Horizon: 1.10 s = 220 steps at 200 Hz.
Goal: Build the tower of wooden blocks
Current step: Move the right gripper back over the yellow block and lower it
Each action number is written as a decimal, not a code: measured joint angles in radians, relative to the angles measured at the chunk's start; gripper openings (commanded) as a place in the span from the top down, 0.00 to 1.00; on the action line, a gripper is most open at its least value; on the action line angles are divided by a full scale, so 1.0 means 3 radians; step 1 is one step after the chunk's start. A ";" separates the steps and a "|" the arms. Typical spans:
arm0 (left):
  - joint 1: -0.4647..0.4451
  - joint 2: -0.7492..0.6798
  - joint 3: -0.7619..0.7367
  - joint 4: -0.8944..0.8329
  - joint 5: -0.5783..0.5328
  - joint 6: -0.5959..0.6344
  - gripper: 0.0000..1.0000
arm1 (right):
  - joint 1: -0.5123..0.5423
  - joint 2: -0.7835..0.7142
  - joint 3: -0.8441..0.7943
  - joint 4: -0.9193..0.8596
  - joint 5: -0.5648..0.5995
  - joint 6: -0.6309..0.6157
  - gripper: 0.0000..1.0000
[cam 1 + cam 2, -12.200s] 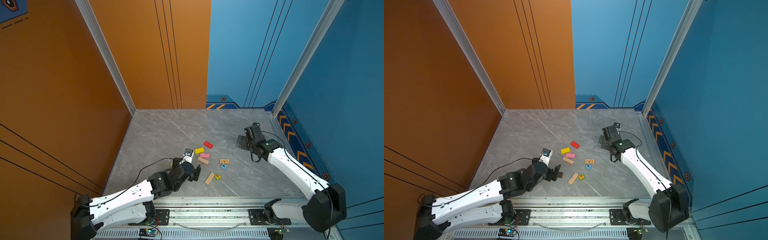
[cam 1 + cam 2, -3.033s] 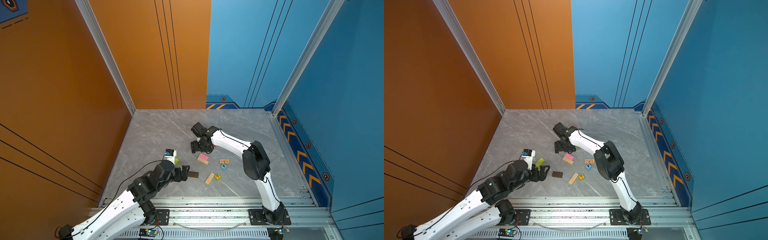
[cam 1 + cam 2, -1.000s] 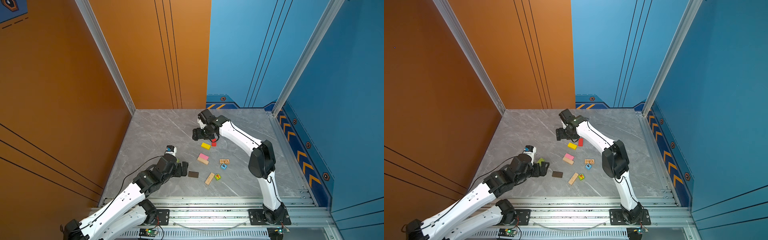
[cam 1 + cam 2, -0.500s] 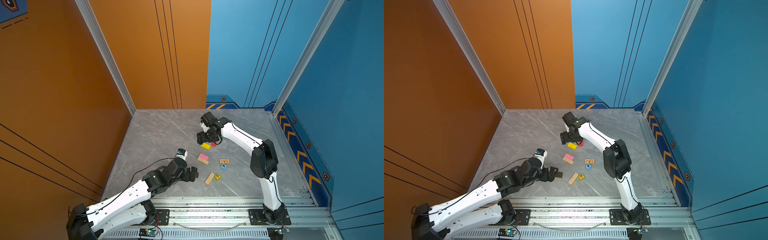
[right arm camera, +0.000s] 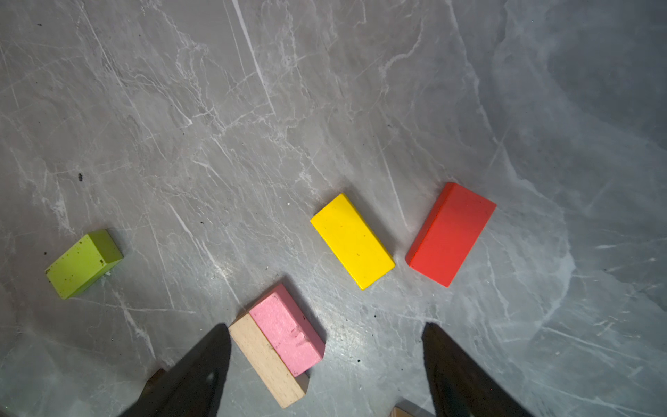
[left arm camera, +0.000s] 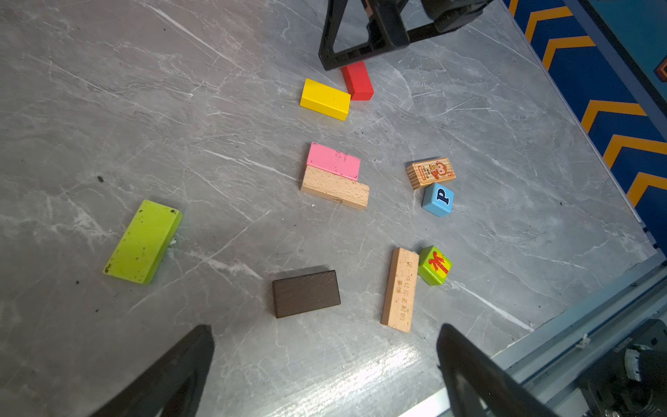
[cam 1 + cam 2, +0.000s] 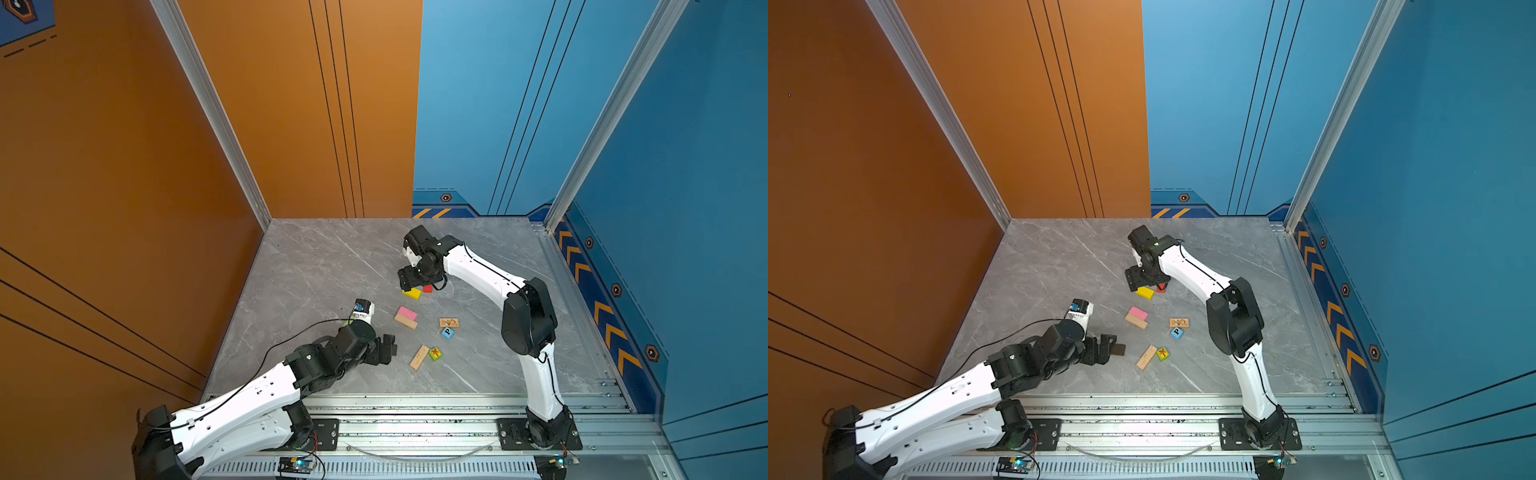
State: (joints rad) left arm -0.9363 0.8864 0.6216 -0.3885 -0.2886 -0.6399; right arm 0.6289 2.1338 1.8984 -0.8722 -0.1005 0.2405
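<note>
No wood block tower stands; the blocks lie loose and flat on the grey table. At the back, the yellow block (image 7: 411,293) and red block (image 7: 428,288) lie just under my open right gripper (image 7: 415,282) (image 5: 325,332), which holds nothing. The pink block (image 6: 334,161) rests against a tan block (image 6: 335,192). A picture block (image 6: 430,172), blue "P" cube (image 6: 437,199), long tan block (image 6: 400,289) and green cube (image 6: 434,265) lie to the right. My left gripper (image 7: 1106,349) (image 6: 326,335) is open, empty, just short of the dark brown block (image 6: 306,293). The lime block (image 6: 144,242) lies left of it.
An orange wall (image 7: 166,187) closes the left side and a blue wall (image 7: 685,208) with chevron trim the right. The aluminium rail (image 7: 415,411) holding both arm bases runs along the front edge. The right arm's elbow (image 7: 528,320) stands over the table's right part.
My left gripper has come down a little near the dark brown block. My right gripper has come down a little over the yellow and red blocks. The yellow, red and pink blocks have moved a little.
</note>
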 measured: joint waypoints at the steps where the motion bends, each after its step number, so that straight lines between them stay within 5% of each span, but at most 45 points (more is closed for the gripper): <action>1: 0.0001 0.0000 0.0000 0.0000 0.0000 0.0000 0.02 | 0.0001 0.0000 0.0001 0.0000 -0.0001 -0.0001 0.16; 220: 0.0252 -0.0025 -0.0092 0.0075 0.0107 0.0165 0.02 | 0.0123 0.0284 0.0094 0.0001 0.0001 -0.0005 0.16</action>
State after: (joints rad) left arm -0.8608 0.8787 0.5941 -0.3660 -0.2565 -0.5903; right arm 0.6659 2.2189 1.9266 -0.8719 -0.1001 0.2390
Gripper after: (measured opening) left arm 0.979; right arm 0.844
